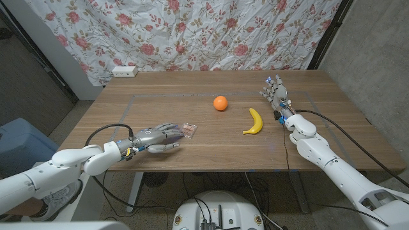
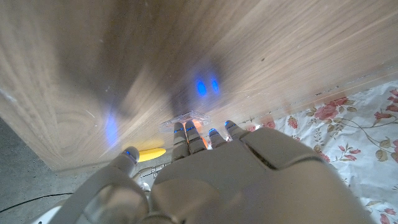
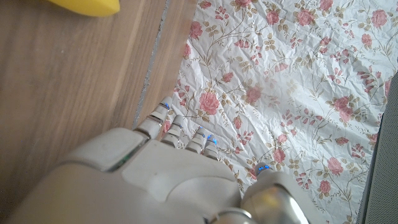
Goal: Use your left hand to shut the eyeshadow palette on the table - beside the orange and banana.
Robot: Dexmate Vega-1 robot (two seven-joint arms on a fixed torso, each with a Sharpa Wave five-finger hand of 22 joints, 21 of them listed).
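Observation:
The eyeshadow palette [image 1: 189, 130], a small clear case with pinkish pans, lies low on the wooden table [image 1: 211, 144] in front of my left hand [image 1: 158, 136]. The fingers stretch toward it, tips at its near edge, holding nothing. In the left wrist view the palette [image 2: 189, 116] sits just beyond the fingertips [image 2: 180, 129] of my left hand [image 2: 236, 180]; I cannot tell if its lid is up. The orange [image 1: 220, 103] and the banana [image 1: 255, 121] lie further right. My right hand [image 1: 276, 92] points level past the banana [image 3: 87, 6], fingers apart and empty; the right wrist view shows its palm side.
A white power strip [image 1: 124, 71] lies at the table's far left corner, in front of a floral cloth [image 1: 211, 32] that hangs behind. Thin tape lines mark a rectangle on the tabletop. Black cables run along both forearms. Bare wood stretches between palette and fruit.

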